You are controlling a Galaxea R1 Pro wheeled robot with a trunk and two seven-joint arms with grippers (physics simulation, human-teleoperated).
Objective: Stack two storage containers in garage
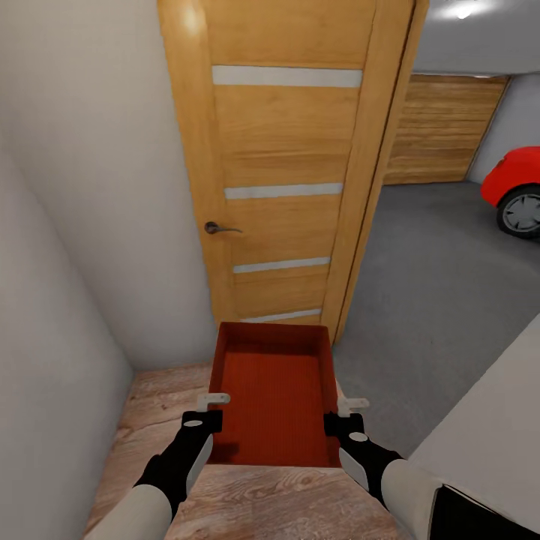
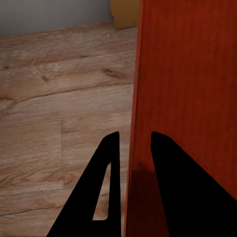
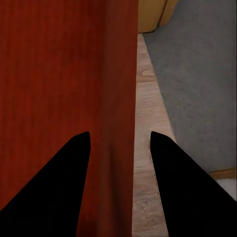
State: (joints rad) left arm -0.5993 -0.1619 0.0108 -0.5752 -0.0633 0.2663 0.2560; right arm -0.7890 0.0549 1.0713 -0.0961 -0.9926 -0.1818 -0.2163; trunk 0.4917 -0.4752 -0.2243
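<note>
An orange-red bin [image 1: 274, 390] is held out in front of the robot, low in the head view at about 6 o'clock, open top up and empty. The left gripper [image 1: 214, 405] has its jaws closed over the bin's left wall, and in the left wrist view [image 2: 133, 163] one finger sits on each side of that wall. The right gripper [image 1: 346, 411] grips the right wall the same way, seen in the right wrist view [image 3: 120, 158] with the wall between its fingers.

Under the bin lies a light wood plank floor [image 1: 157, 405]. Straight ahead at 12 o'clock stands an open wooden door [image 1: 285, 165] with a dark handle [image 1: 219, 227]. Past it, toward 2 o'clock, spreads the grey concrete floor [image 1: 442, 270] of the garage, with a plank door [image 1: 442, 127] and part of a red car [image 1: 516, 187] at 3 o'clock.
</note>
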